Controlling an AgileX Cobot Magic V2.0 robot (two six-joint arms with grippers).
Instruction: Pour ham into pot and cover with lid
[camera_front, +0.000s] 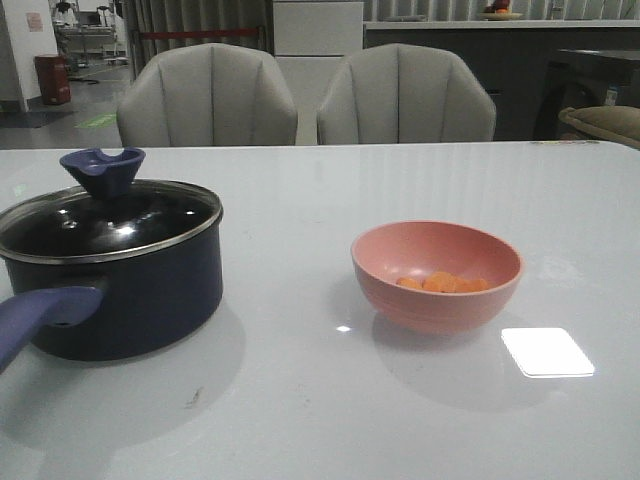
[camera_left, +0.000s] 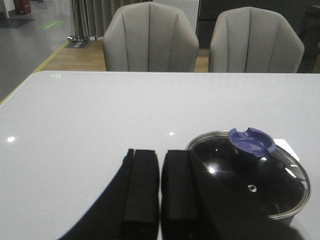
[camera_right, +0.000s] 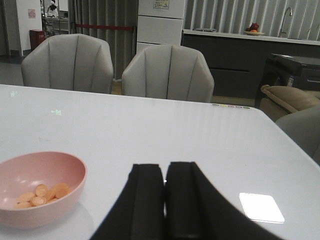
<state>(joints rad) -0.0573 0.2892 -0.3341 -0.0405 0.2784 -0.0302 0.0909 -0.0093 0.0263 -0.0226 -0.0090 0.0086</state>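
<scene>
The dark navy pot (camera_front: 130, 300) stands at the left of the white table with its blue-purple handle (camera_front: 35, 315) pointing toward the front. The glass lid (camera_front: 105, 225) with its dark blue notched knob (camera_front: 102, 170) sits on the pot; both also show in the left wrist view (camera_left: 260, 175). The ham (camera_front: 442, 283) lies as small orange slices in a pink bowl (camera_front: 436, 275) at centre right, also in the right wrist view (camera_right: 42, 194). My left gripper (camera_left: 160, 187) is part open and empty, beside the pot. My right gripper (camera_right: 165, 195) is part open and empty, beside the bowl. Neither arm shows in the front view.
Two grey chairs (camera_front: 208, 97) (camera_front: 405, 95) stand behind the table's far edge. A bright window reflection (camera_front: 547, 351) lies on the table (camera_front: 300, 400) right of the bowl. A counter and cabinets are far behind.
</scene>
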